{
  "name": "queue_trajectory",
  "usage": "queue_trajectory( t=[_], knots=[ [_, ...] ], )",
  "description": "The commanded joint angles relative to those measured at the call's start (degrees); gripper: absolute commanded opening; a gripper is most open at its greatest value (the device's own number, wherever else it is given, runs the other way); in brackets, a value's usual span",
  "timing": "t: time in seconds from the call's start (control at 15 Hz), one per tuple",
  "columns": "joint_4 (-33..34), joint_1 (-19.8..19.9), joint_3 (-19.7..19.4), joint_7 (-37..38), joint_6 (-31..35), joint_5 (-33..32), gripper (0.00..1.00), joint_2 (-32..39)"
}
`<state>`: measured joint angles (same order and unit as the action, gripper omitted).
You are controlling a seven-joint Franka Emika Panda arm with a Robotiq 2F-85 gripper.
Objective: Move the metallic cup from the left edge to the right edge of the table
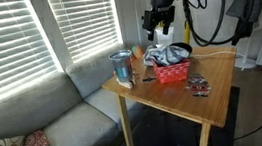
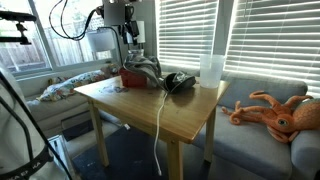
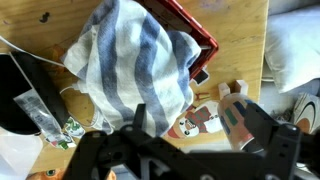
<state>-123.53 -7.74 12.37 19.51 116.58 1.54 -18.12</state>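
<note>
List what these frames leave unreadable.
- Metallic cup: at the lower right of the wrist view; in an exterior view, not discernible near the white cup, perhaps behind it.
- Red basket: contents hidden under the striped cloth in the wrist view.
- Small items on the table: too small to identify in an exterior view.

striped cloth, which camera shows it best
The wrist view: the striped cloth fills much of the frame, its blue-grey and white stripes clear, draped over the red basket. In both exterior views the cloth is only a small pale bundle on the basket, its stripes harder to make out.
</note>
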Motion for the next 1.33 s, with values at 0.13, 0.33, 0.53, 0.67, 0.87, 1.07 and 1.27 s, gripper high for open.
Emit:
queue_trajectory(
  t=[0.13, 0.33, 0.53, 0.67, 0.87, 1.07, 1.27],
  knots=[
    [7.53, -0.59, 2.11, 5.03, 1.48, 1.34, 1.0, 8.47],
    [9.75, -1.29, 2.69, 8.85, 5.34, 1.3, 1.0, 13.1],
    [11.27, -2.13, 2.48, 11.2, 10.76, 1.43, 1.0, 16.79],
    [12.18, -2.68, 2.2, 12.07, 13.41, 1.43, 1.0, 18.89],
    [13.2, -3.34, 1.81, 12.55, 16.42, 1.21, 1.0, 21.25],
    [13.97, -3.88, 1.46, 12.64, 17.79, 0.71, 0.74, 22.96],
    [14.48, -4.36, 1.01, 12.88, 18.39, -0.44, 0.63, 24.27]
  ],
)
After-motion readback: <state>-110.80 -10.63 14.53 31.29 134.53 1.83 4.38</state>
